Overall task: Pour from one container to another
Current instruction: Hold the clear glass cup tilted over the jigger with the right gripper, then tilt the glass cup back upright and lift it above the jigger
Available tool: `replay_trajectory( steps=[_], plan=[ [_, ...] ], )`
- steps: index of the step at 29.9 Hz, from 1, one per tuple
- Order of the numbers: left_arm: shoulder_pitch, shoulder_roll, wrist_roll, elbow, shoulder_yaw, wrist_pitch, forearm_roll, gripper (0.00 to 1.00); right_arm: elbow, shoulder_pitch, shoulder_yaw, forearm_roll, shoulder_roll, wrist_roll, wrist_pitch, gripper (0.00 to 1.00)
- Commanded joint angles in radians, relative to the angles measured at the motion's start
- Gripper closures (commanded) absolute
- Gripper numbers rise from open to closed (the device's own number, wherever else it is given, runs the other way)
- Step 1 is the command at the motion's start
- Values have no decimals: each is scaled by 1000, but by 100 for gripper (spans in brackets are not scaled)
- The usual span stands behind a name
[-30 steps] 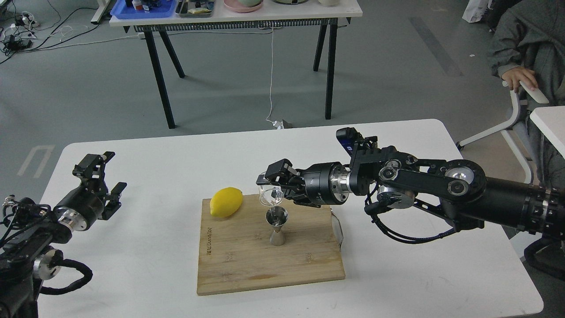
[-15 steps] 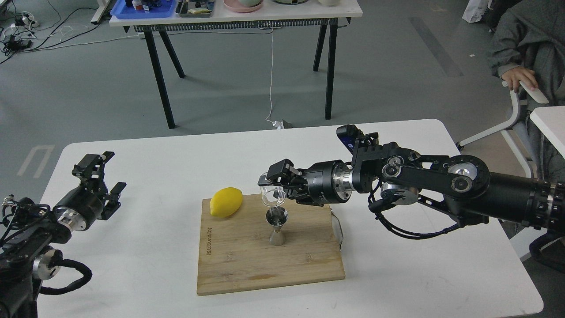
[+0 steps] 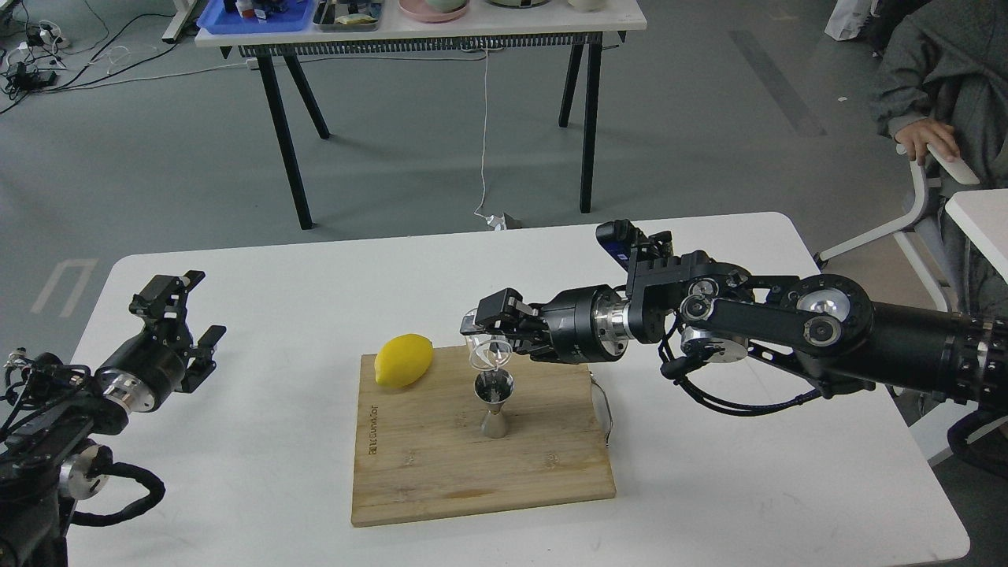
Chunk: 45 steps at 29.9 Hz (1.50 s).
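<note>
The small clear glass cup (image 3: 487,350) hangs tilted just above the mouth of the steel jigger (image 3: 494,403), which stands upright on the wooden cutting board (image 3: 480,465). My right gripper (image 3: 490,337) is shut on the cup, reaching in from the right. A yellow lemon (image 3: 404,360) lies on the board's far left corner. Far left over the table, my left gripper (image 3: 179,315) stands open and holds nothing.
The board lies on a white table (image 3: 260,441). A person sits at the far right beside a chair (image 3: 925,197). Behind my table stands another table (image 3: 417,31) with trays and dishes. A thin metal handle sticks out from the board's right edge.
My right gripper has shifted slightly right and turned the glass cup further over the jigger. The left arm has not moved.
</note>
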Motion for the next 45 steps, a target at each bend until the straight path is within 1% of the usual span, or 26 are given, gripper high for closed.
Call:
replay_trajectory(
  steps=[1, 10, 35, 41, 45],
  plan=[
    [0, 0, 0, 0, 0, 0, 0, 0, 0, 3, 0, -7, 0, 6, -1, 60],
    [0, 0, 0, 0, 0, 0, 0, 0, 0, 33, -29, -25, 0, 26, -1, 60],
    [0, 2, 0, 0, 0, 0, 0, 0, 3, 83, -75, -71, -2, 63, 3, 60],
    [0, 2, 0, 0, 0, 0, 0, 0, 1, 74, -60, -48, 0, 60, 0, 60],
    [0, 0, 0, 0, 0, 0, 0, 0, 1, 47, -36, 7, 0, 60, -9, 61]
  ],
)
